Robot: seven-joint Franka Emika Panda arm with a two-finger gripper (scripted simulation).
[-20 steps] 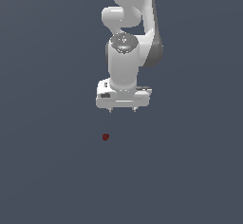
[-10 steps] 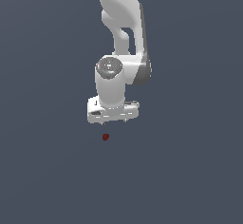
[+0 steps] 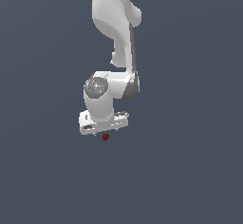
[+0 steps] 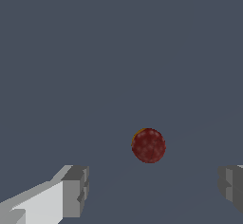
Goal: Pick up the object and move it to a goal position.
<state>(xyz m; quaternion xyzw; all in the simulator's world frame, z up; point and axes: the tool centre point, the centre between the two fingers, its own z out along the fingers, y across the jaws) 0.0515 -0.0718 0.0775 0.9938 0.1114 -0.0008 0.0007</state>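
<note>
We see the white arm (image 3: 116, 33) bent down over the grey floor (image 3: 190, 161), its gripper (image 4: 152, 192) spread wide and holding nothing. Between and just ahead of the grey fingers (image 4: 75, 190) lies the ball (image 4: 148, 145): small, round, dark red, mottled with paler specks, an orange sliver at one edge.

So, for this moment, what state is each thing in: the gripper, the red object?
gripper: open, fingers spread wide apart, holding nothing, low over the object.
red object: resting on the dark surface, not grasped, lying between the two fingers' line in the wrist view.
</note>
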